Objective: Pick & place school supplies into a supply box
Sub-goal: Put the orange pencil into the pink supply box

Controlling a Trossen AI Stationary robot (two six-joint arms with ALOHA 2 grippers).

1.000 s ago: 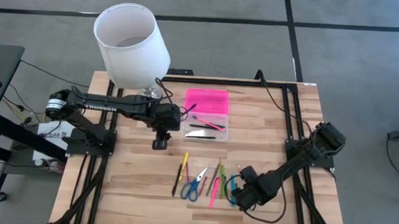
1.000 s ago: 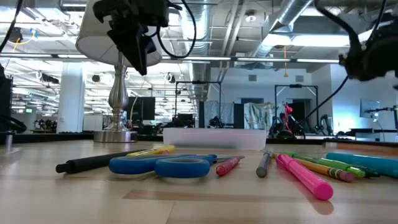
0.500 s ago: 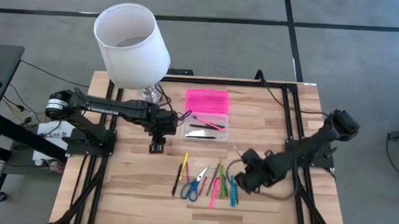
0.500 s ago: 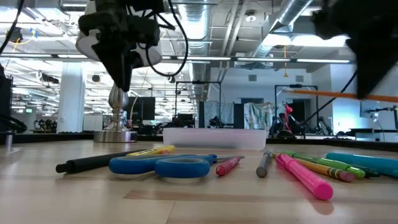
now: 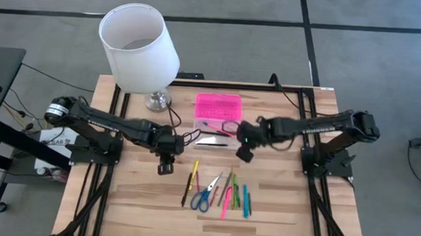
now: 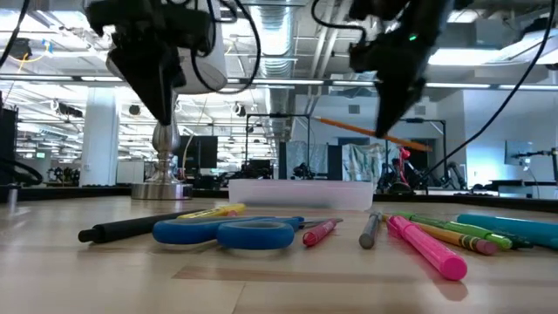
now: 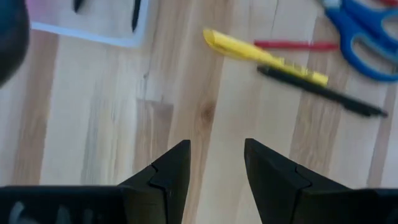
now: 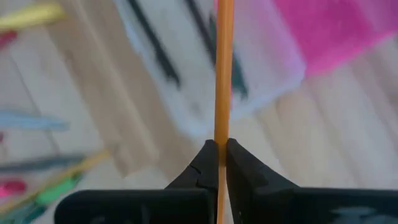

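We see the wooden table (image 5: 132, 201) first, then the white lampshade (image 5: 138, 44) on its metal base at the far left corner, close beside the supply box (image 5: 218, 120). That box lies open, its bright pink lid (image 5: 218, 105) folded away from the clear base, which already holds a few dark pens and a pink one; we cannot count them exactly. Nothing blocks the box from above except our right gripper (image 5: 243, 151), which hangs in the air at the base's near right corner with its jaws pinched tight on an orange pencil (image 8: 223, 74), a thin, straight stick pointing out over the box. Our left gripper (image 5: 165, 168) hovers over bare wood left of the loose supplies, jaws a modest way apart and holding nothing. The remaining school supplies (image 5: 220, 192) lie in a loose row on the near middle of the table: one pair of blue-handled scissors (image 5: 203, 196), one yellow marker (image 7: 264, 55), one black pen (image 7: 320, 99), and a cluster of pink, green and blue markers too tightly packed to count.
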